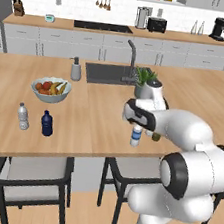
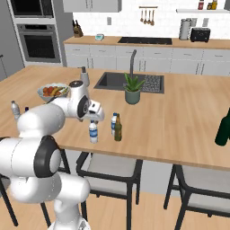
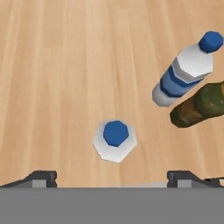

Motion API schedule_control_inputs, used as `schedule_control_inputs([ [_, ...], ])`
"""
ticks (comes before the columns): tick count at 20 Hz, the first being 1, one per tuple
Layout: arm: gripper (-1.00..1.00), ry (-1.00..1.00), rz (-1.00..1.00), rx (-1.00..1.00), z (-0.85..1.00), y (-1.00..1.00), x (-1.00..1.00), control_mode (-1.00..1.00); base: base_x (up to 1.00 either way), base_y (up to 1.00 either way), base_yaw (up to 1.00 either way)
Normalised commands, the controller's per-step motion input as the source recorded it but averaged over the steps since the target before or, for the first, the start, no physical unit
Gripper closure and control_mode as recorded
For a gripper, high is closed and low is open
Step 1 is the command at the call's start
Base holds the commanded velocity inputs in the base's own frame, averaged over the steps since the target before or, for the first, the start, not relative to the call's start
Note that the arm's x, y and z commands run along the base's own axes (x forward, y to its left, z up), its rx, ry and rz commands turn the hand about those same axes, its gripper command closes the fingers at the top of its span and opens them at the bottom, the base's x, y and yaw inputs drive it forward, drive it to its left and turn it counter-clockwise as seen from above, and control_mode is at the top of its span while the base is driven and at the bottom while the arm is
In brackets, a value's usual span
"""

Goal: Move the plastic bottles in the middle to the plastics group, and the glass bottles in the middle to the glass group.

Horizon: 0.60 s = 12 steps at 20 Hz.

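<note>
Right now my biggest thing in view is the island counter (image 1: 101, 132), running across the middle of the left base frame. On its left part stands the plastics group: a navy bottle (image 1: 47, 123) and a clear bottle (image 1: 23, 116). At the right edge of the right base frame I see the dark glass bottle (image 2: 222, 128).

Centre frame in that view are the three to sort: the olive bottle (image 2: 118, 128) beside the far water bottle (image 2: 114, 123), and the near water bottle (image 2: 93, 132) a little apart to their left.

My gripper (image 3: 112, 177) hangs above that near bottle with its jaws spread wide and nothing between them. In the hand view the cap sits just above and between the fingertips (image 3: 41, 178).

My worry: descending off-centre, a fingertip could land on the cap and topple the bottle, perhaps into its neighbours.
</note>
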Motion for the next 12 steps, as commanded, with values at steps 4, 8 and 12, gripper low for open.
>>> schedule_control_inputs([
  [4,-1.0,-0.06,0.0,0.0,-0.13,-0.07,-0.07,-1.0,0.0,0.0,0.0],
  [8,-1.0,-0.04,0.0,0.0,-0.29,0.0,0.02,-1.0,0.0,0.0,0.0],
  [12,-1.0,0.0,0.0,0.0,-0.05,0.0,0.0,-1.0,0.0,0.0,0.0],
])
